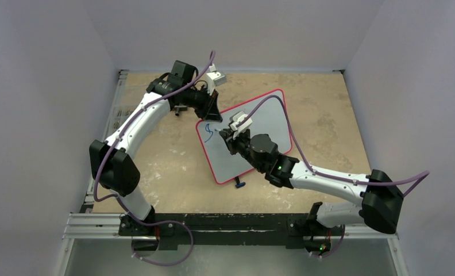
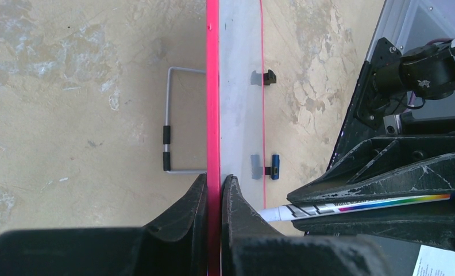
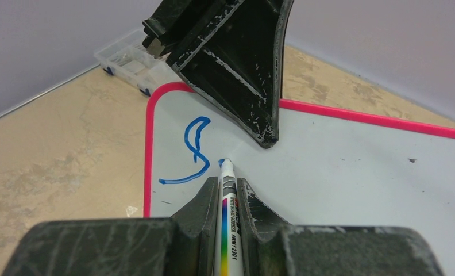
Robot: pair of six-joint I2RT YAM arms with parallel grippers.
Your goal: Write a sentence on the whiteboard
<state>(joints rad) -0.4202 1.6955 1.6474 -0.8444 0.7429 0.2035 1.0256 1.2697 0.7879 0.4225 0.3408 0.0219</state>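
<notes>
The right gripper pinches a marker lengthwise, its tip pointing away and touching the whiteboard just right of the sentence, which is only a blue S. The board's long axis runs from left to far right. Beyond, the left gripper clamps its red frame.

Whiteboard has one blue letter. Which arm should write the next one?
Right. The right jaws hold the marker, tip at the whiteboard beside the blue S; the left jaws clamp the red frame.
</notes>
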